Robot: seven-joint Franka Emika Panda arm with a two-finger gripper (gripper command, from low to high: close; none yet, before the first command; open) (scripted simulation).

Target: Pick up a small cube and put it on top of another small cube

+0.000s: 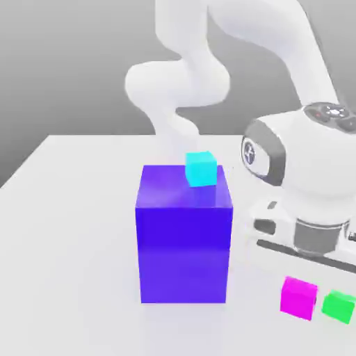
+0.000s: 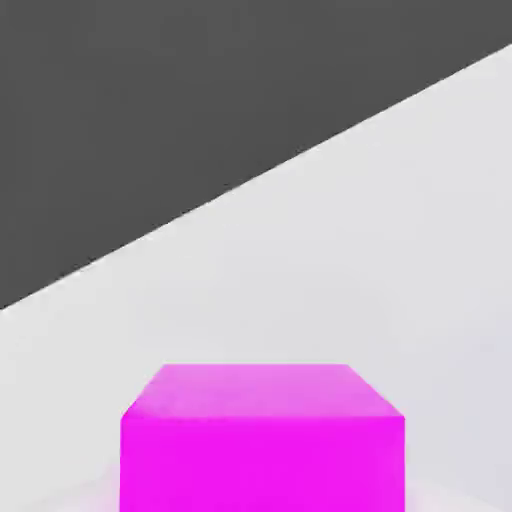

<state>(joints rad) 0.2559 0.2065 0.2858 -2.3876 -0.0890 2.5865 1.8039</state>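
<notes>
Though I look over every face of the cubes and the arm's white housing, I find no brand, label or readable writing; the only marks are a round emblem on the arm's wrist joint and some small red and blue spots on top of the housing, none legible.

The small magenta cube sits flat on the white surface, near the front edge at the exterior view's right. Being a cube, it has no long axis I can name; it stands level, one face up, turned slightly so that a vertical edge comes toward the exterior camera. In the hand view the same cube presents a broad front face and a sliver of its top.

Just beside it, further to the exterior view's right, rests a green cube, apart by a narrow gap. The big blue-purple block stands well to the left, with a cyan cube at its top rear corner.

The arm's hand hangs above the magenta cube; I cannot tell whether the tool is released or clenched.
</notes>
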